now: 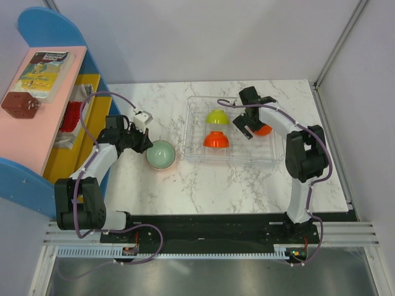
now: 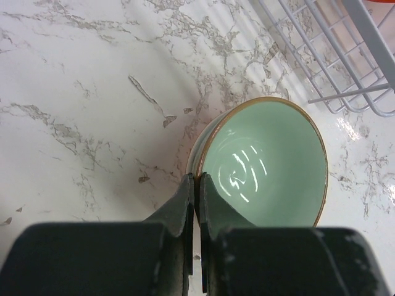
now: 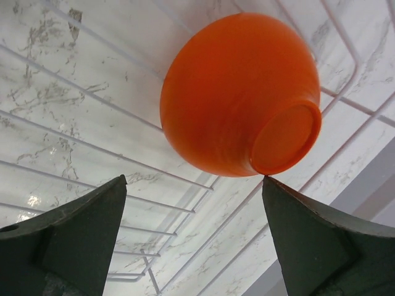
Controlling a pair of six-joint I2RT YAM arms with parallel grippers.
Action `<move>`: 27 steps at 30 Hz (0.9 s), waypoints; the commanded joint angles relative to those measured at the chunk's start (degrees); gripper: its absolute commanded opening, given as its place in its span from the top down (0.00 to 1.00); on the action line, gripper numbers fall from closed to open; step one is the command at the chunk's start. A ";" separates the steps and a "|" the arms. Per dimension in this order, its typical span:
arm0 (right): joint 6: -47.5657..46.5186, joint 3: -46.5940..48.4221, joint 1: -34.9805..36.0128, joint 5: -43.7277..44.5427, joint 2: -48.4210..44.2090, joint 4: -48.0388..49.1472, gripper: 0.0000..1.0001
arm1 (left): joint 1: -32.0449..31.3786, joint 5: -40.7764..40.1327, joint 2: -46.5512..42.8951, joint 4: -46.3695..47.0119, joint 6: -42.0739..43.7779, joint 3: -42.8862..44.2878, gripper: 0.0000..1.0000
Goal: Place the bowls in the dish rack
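One pale mint green round plastic bowl (image 1: pixel 160 154) (image 2: pixel 265 166): upright on the white marble table (image 1: pixel 216 185), just left of the rack and outside it.
Left gripper (image 1: pixel 143 143) (image 2: pixel 196 185): fingers pressed together with their tips at the bowl's rim; I cannot tell whether the rim is pinched.
White wire rectangular dish rack (image 1: pixel 231 159): three bowls inside.
Lime green bowl (image 1: pixel 217 116): left half, far side.
Red-orange bowl (image 1: pixel 216 140): just nearer than the lime one.
Orange bowl (image 1: pixel 264 129) (image 3: pixel 234 92): right half, tipped, with its foot towards the gripper.
Right gripper (image 1: pixel 247 126) (image 3: pixel 194 179): spread wide and holding nothing. The bowl lies just ahead, and one fingertip appears to touch its foot.
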 commanded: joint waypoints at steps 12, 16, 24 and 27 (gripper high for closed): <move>1.07 8.24 -0.22 -9.95 -5.33 -5.64 0.02 | 0.08 8.94 -6.92 -0.17 2.22 0.64 0.98; 3.18 13.85 -0.22 -20.22 -8.59 -8.02 0.02 | 0.08 9.92 -6.85 -0.79 2.23 3.45 0.98; 6.79 18.53 -0.31 -50.72 -7.80 -11.10 0.02 | 0.00 16.94 -5.17 -2.46 3.28 8.37 0.98; 8.20 18.35 -0.22 -63.43 -6.31 -11.01 0.02 | 0.00 20.02 -4.12 -4.03 4.42 11.54 0.98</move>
